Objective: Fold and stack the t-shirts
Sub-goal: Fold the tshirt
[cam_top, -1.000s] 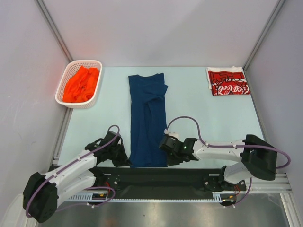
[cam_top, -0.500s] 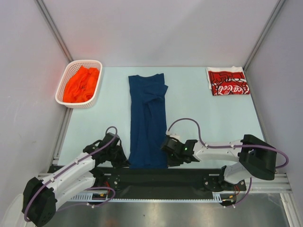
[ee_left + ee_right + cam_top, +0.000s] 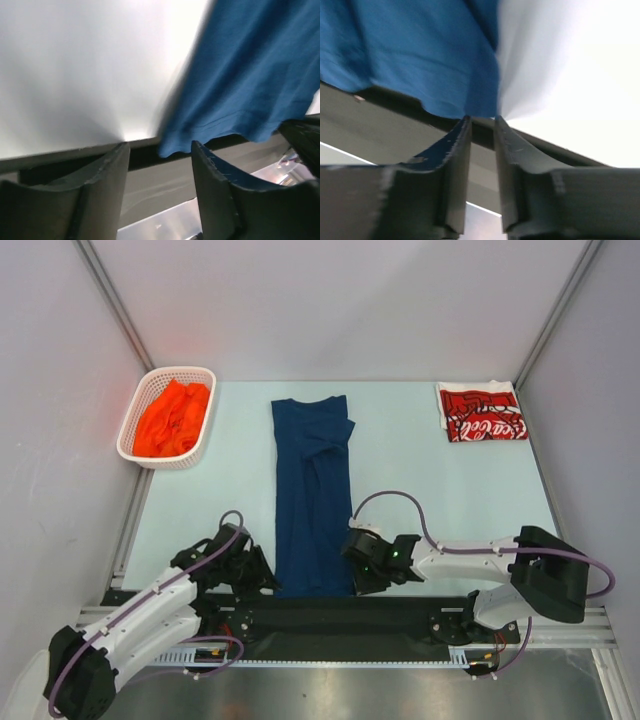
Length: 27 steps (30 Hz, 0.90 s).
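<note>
A dark navy t-shirt (image 3: 312, 490), folded into a long strip, lies down the middle of the table, its near hem at the table's front edge. My left gripper (image 3: 265, 578) stands open at the hem's left corner. In the left wrist view that corner (image 3: 175, 142) hangs just beyond my gripper (image 3: 160, 146), touching neither finger. My right gripper (image 3: 357, 575) is at the right corner. Its jaws (image 3: 482, 120) are a narrow gap apart, with the navy cloth (image 3: 410, 55) just past the tips. A folded red t-shirt (image 3: 482, 412) lies at the back right. An orange t-shirt (image 3: 172, 418) is bunched in the basket.
The white lattice basket (image 3: 128, 435) stands at the back left corner. A black rail (image 3: 400, 612) runs along the table's (image 3: 450, 500) near edge under both grippers. Grey walls and metal posts close in the sides and back.
Both arms stayed nearly in place at the navy shirt's near corners. Both grippers, shut before, have now opened and let the hem go, the left wider than the right.
</note>
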### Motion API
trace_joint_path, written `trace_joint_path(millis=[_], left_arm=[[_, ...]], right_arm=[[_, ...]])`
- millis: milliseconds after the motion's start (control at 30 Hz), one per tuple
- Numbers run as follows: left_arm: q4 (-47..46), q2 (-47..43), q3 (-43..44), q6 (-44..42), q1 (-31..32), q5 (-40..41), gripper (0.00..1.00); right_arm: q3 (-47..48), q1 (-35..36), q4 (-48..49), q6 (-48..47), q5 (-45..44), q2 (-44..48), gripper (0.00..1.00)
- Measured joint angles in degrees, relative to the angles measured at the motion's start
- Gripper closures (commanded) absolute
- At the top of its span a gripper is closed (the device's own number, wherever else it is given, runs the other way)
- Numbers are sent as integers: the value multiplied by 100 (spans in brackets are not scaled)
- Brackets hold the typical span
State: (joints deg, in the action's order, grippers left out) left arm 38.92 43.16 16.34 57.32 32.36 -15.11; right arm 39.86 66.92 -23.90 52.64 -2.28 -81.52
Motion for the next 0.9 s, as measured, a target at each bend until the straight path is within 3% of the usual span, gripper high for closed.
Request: trace_joint_path(millis=[167, 400, 433, 533, 733, 900], left_arm=[[647, -232, 409, -140, 0, 208, 43], [765, -365, 1690, -697, 0, 601, 50], [704, -302, 1784, -778, 0, 605, 41], [557, 55, 1967, -984, 0, 599, 29], [538, 310, 1609, -901, 0, 573, 27], [494, 256, 1008, -702, 0, 479, 26]], right_arm=[[229, 24, -857, -459, -24, 363, 48], [1617, -212, -1121, -1235, 256, 518, 46], [1775, -299, -1093, -1305, 317, 459, 46], [2044, -588, -1036, -1502, 511, 201, 43], [1576, -1375, -1008, -1626, 1056, 138, 29], [568, -1864, -787, -1650, 1674, 461, 26]])
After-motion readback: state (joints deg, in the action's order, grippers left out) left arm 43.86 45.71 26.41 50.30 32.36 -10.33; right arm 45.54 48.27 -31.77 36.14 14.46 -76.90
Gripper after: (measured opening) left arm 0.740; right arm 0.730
